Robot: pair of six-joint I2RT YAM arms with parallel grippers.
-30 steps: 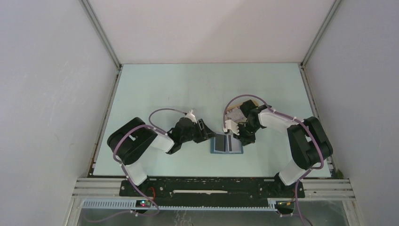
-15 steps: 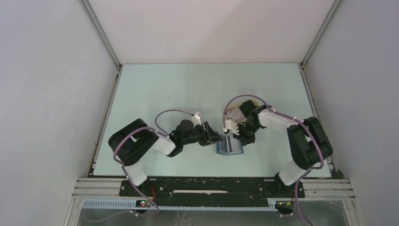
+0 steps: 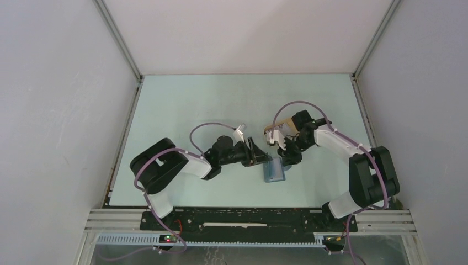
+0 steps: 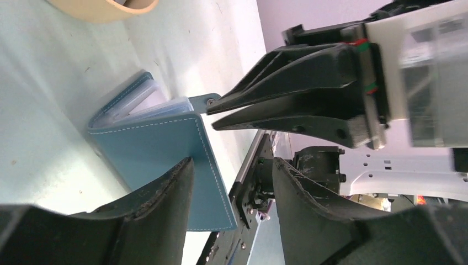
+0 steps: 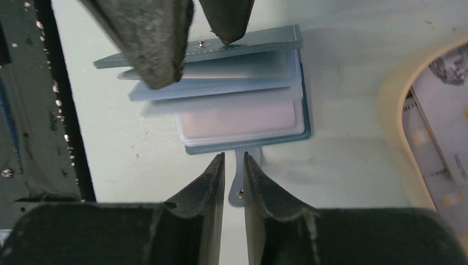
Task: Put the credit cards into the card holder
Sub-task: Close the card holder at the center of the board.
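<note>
The teal-blue card holder (image 3: 273,172) lies on the table between my grippers, half open. In the right wrist view the card holder (image 5: 243,118) shows clear pockets. Its snap flap (image 5: 240,185) lies below my right gripper's (image 5: 234,165) nearly closed fingers. My left gripper (image 4: 232,182) is open and straddles the raised cover (image 4: 160,149), which leans on one finger. My right gripper (image 4: 212,113) also shows there, just above the flap. The credit cards (image 5: 436,121), whitish-grey with print, lie in the beige tray (image 5: 389,105).
The beige oval tray (image 3: 274,123) sits just behind my right gripper (image 3: 287,157), partly under the arm. My left gripper (image 3: 256,152) is close on the card holder's left. The black base rail (image 3: 248,218) runs along the near edge.
My left gripper moved right to the card holder and its left cover now stands raised. The card holder shifted slightly right, and the right arm swung outward, still at the flap.
</note>
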